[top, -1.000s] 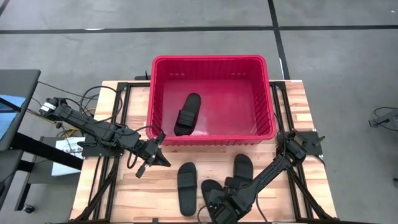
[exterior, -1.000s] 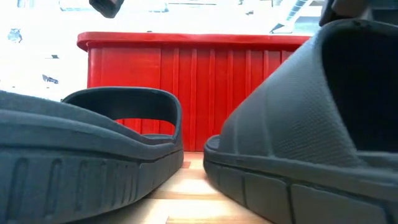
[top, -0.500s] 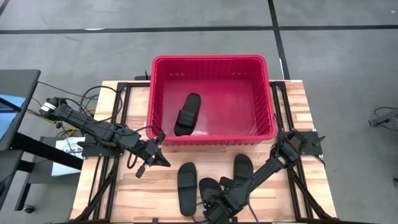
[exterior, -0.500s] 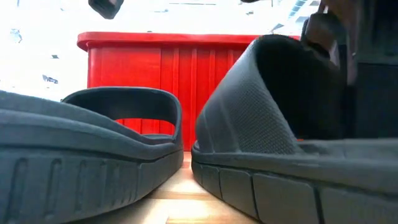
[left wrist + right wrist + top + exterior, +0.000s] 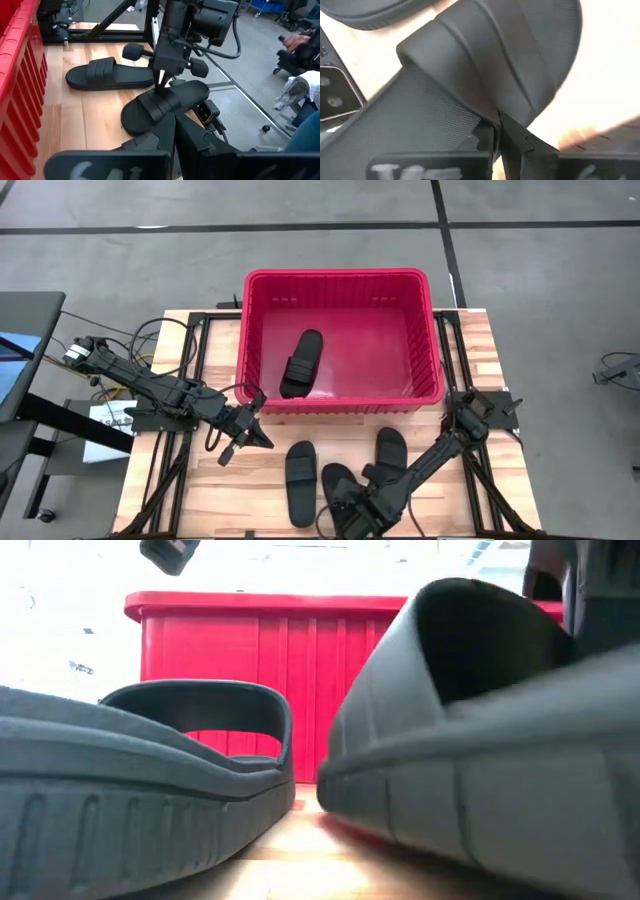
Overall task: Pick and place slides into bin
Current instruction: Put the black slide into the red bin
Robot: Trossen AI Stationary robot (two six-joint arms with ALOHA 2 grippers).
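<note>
From above, the large rectangular red plastic bin (image 5: 340,340) with slotted sides sits at the far middle of the wooden tabletop (image 5: 460,500). One matte black rubbery slide (image 5: 301,363) already lies inside it, left of centre. Three more black slides lie on the near part of the tabletop: one (image 5: 301,482) on the left, one (image 5: 391,452) on the right, and a middle one (image 5: 340,483) between them, where my right claw (image 5: 352,508) reaches in from the right side. My left claw (image 5: 240,438) hangs over the tabletop just in front of the bin's near left corner, touching nothing.

From tabletop height, the left slide (image 5: 150,790) fills the near left, its band strap arching up. The middle slide (image 5: 480,730) fills the right and its sole is tilted, raised off the wood. The red bin wall (image 5: 250,670) stands behind both.

From my left wrist, my left claw's fingers (image 5: 165,145) stand clenched, nearly touching, with nothing between them. Beyond, my right claw (image 5: 161,84) comes down onto the strap of the middle slide (image 5: 165,102), with the right slide (image 5: 110,77) lying flat farther off.

From my right wrist, my fingers (image 5: 512,135) are pinched on the strap edge of the middle slide (image 5: 490,55), grasping it.
</note>
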